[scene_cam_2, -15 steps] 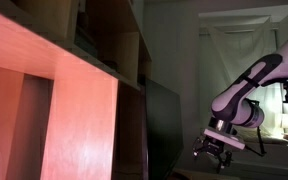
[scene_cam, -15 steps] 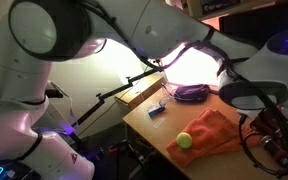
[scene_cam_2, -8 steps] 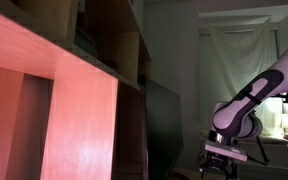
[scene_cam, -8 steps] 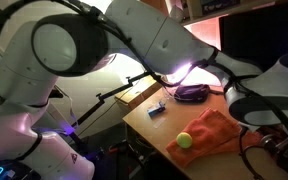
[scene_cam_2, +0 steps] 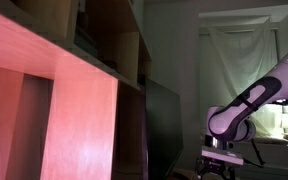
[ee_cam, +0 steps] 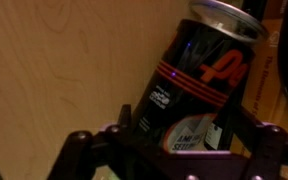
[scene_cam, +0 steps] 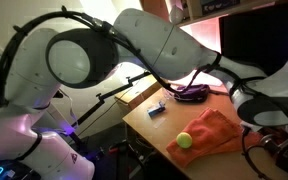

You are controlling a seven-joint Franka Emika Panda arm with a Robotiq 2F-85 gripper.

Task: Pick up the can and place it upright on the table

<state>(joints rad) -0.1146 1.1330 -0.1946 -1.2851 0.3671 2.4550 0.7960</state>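
In the wrist view a black can (ee_cam: pixel 199 75) with red markings and a silver top lies on its side on the light wooden table (ee_cam: pixel 54 60). My gripper (ee_cam: pixel 174 140) is low over it, open, with one dark finger on each side of the can's lower body. I cannot tell whether the fingers touch it. In an exterior view the arm reaches down to the table's right end (scene_cam: pixel 144 125), and the can is hidden there. In an exterior view only the arm and the gripper (scene_cam_2: pixel 222 172) show, at the bottom edge.
On the table are an orange cloth (scene_cam: pixel 219 135) with a green ball (scene_cam: pixel 185 141) on it, a small blue object (scene_cam: pixel 156 110) and a purple pouch (scene_cam: pixel 192 93), and beside the table is a wooden box (scene_cam: pixel 139 93). A tall wooden shelf (scene_cam_2: pixel 64 90) fills an exterior view.
The arm has swung down and lowered steadily, bringing the gripper closer to the table.
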